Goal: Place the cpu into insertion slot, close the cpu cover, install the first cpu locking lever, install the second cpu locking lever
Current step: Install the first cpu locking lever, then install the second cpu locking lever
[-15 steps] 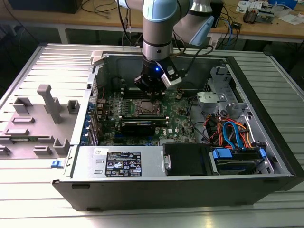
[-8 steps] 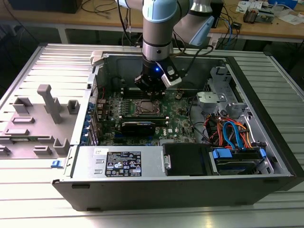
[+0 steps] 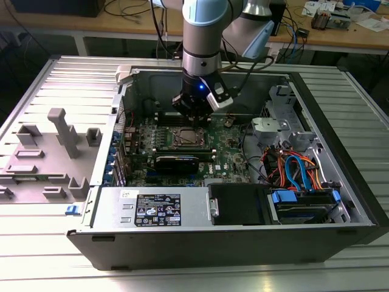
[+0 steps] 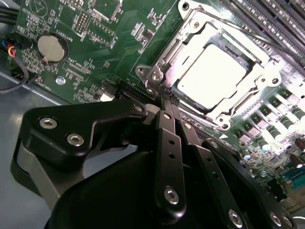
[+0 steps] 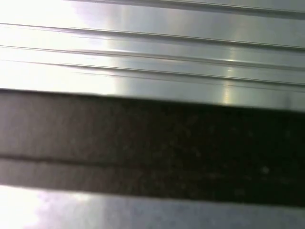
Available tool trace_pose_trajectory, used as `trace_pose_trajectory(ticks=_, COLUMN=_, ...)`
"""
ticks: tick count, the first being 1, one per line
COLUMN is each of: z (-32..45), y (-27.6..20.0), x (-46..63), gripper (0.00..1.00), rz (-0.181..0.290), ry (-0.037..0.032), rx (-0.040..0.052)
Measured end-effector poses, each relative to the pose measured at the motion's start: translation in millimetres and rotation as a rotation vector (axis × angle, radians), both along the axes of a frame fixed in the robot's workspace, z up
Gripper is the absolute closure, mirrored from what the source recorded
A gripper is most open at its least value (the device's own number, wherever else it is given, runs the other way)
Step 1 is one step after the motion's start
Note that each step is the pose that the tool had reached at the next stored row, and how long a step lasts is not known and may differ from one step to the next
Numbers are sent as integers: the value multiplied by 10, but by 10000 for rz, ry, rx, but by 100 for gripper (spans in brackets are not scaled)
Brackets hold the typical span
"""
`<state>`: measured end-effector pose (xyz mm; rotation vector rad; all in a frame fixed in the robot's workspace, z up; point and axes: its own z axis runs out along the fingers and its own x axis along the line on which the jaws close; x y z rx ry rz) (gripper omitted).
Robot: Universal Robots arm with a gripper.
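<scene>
Your gripper [image 3: 193, 115] hung low inside the open computer case [image 3: 340, 237], over the far edge of the green motherboard [image 3: 228, 152] and just beyond the insertion slot [image 3: 186, 139]. In the second wrist view the gripper [image 4: 167, 101] had its two black fingers [image 4: 170, 143] drawn together into a narrow point with nothing between them, and that tip sat right at one corner of the cpu cover [image 4: 190, 40], next to the thin metal lever running along the socket's edge. The cpu [image 4: 212, 71] already lay flat in the slot, its bright silvery top showing through the window of the cover, which looked folded down over it. A round coin battery [image 4: 50, 47] sat on the board well apart from the socket. In the exterior view, a grey plastic fixture [image 3: 45, 152] stood on the ribbed metal table [image 3: 36, 243], to the exterior view's left of the case.
</scene>
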<state>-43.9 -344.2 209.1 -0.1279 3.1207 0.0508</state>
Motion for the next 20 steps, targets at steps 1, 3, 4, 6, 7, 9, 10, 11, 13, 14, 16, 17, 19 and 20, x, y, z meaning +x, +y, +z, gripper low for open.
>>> trace_pose_trajectory(ticks=1, z=0, y=-10, x=0, gripper=89, rz=0, ry=0, rx=0)
trace_pose_trajectory(ticks=3, z=0, y=-13, x=0, gripper=89, rz=-1, ry=0, rx=-1)
trace_pose_trajectory(ticks=4, z=0, y=-20, x=0, gripper=89, rz=-1, ry=0, rx=-1)
trace_pose_trajectory(ticks=6, z=0, y=-29, x=0, gripper=89, rz=-1, ry=0, rx=-1)
trace_pose_trajectory(ticks=7, z=0, y=-30, x=0, gripper=89, rz=-1, ry=0, rx=-1)
trace_pose_trajectory(ticks=9, z=0, y=-33, x=1, gripper=89, rz=0, ry=-1, rx=0)
trace_pose_trajectory(ticks=10, z=1, y=-37, x=1, gripper=89, rz=1, ry=0, rx=-2)
trace_pose_trajectory(ticks=11, z=1, y=-42, x=1, gripper=89, rz=0, ry=1, rx=-2)
trace_pose_trajectory(ticks=13, z=0, y=-55, x=1, gripper=89, rz=-1, ry=0, rx=-1)
trace_pose_trajectory(ticks=14, z=0, y=-58, x=0, gripper=89, rz=-2, ry=0, rx=-1)
trace_pose_trajectory(ticks=16, z=8, y=-60, x=1, gripper=89, rz=-2, ry=1, rx=-3)
trace_pose_trajectory(ticks=17, z=31, y=-62, x=1, gripper=89, rz=-1, ry=0, rx=-2)
trace_pose_trajectory(ticks=19, z=67, y=-63, x=1, gripper=89, rz=-1, ry=0, rx=-1)
trace_pose_trajectory(ticks=20, z=88, y=-72, x=2, gripper=89, rz=2, ry=0, rx=0)
